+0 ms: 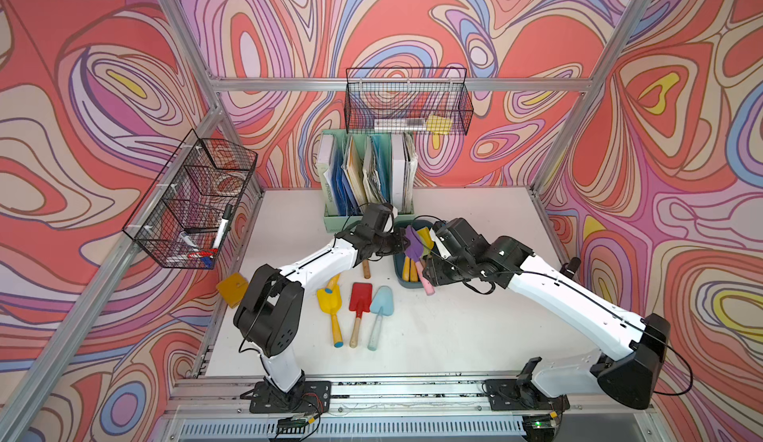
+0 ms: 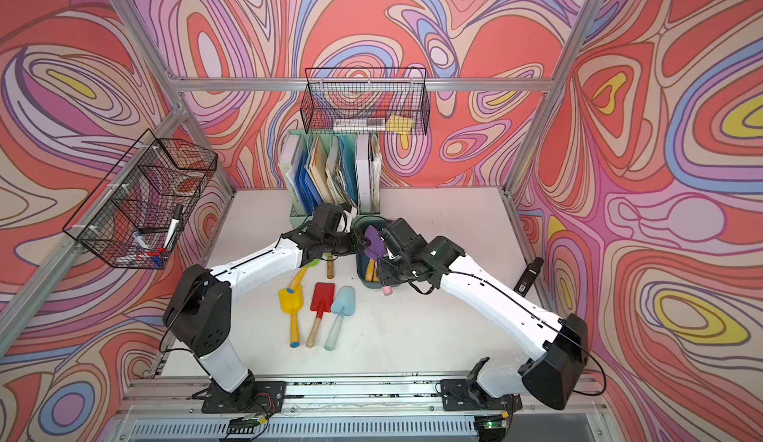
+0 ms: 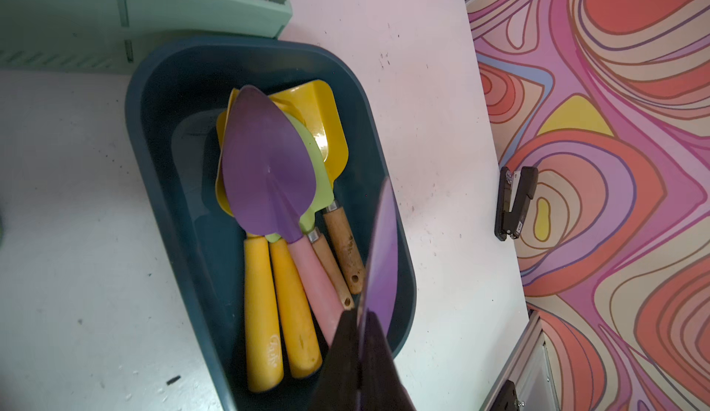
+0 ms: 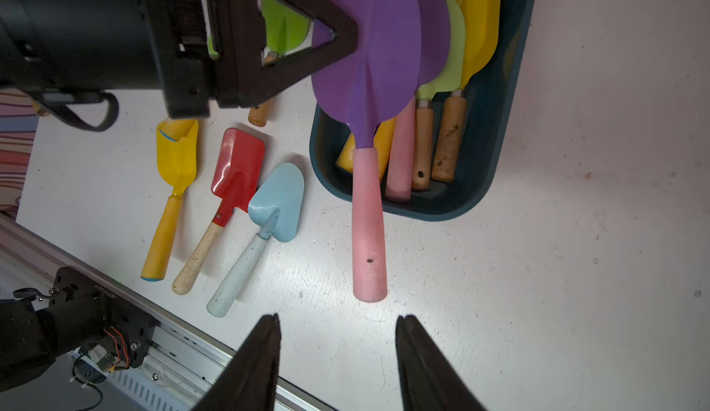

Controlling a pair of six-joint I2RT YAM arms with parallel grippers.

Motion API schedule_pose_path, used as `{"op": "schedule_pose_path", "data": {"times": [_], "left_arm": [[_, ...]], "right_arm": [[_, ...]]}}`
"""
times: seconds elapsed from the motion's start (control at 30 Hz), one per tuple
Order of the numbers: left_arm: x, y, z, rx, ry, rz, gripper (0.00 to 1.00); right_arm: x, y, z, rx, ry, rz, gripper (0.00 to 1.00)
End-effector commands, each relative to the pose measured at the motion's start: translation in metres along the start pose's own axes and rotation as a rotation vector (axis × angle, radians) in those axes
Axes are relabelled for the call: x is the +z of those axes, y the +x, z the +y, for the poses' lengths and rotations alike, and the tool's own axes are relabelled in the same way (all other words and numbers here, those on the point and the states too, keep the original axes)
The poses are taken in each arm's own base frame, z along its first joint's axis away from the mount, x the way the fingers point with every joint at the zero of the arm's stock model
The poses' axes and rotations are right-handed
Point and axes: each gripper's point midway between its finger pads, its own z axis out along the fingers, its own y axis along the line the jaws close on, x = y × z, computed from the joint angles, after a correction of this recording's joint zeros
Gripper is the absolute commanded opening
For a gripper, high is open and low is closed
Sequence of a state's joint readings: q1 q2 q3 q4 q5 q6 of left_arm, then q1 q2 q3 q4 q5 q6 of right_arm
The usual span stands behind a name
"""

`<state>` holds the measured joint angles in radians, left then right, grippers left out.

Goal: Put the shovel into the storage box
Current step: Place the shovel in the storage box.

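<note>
Purple shovel (image 4: 367, 63), pinched at its blade by the left pincer (image 4: 345, 40), hangs over the storage box (image 3: 161, 151), pink handle jutting past its near rim; right pincer (image 4: 338, 317) spread, empty. Arms (image 1: 322, 258) mask much of the box from above.

- The purple shovel (image 4: 364, 132), with a pointed blade and a pink handle, hangs in the air. Its blade is over the storage box and its handle juts past the near rim.
- The storage box (image 3: 165, 82) is a dark teal tub on the table, holding other shovels (image 3: 265, 305).
</note>
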<state>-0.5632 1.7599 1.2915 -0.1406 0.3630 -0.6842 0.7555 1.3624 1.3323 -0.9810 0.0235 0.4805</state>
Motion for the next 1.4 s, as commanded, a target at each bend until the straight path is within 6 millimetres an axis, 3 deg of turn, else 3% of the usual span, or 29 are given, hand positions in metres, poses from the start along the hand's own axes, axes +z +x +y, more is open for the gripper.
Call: {"op": "schedule_pose_path", "data": {"times": [0.0,0.37,0.73,0.97,1.37], "left_arm": [[0.004,-0.026,-0.014,0.078,0.025,-0.067,0.00],[0.029,-0.047,-0.005,0.115,-0.007,-0.073,0.00],[0.055,-0.061,0.009,0.105,-0.028,-0.082,0.00],[0.068,-0.061,0.015,0.093,-0.023,-0.066,0.00],[0.094,-0.042,0.028,0.066,-0.007,0.020,0.00]], "right_arm": [[0.000,0.008,-0.011,0.030,0.029,0.006,0.50],[-0.001,0.022,-0.022,0.062,0.051,0.020,0.50],[0.002,0.022,-0.026,0.079,0.059,0.026,0.50],[0.008,0.020,-0.027,0.081,0.062,0.042,0.50],[0.014,0.019,-0.027,0.083,0.055,0.055,0.49]]}}
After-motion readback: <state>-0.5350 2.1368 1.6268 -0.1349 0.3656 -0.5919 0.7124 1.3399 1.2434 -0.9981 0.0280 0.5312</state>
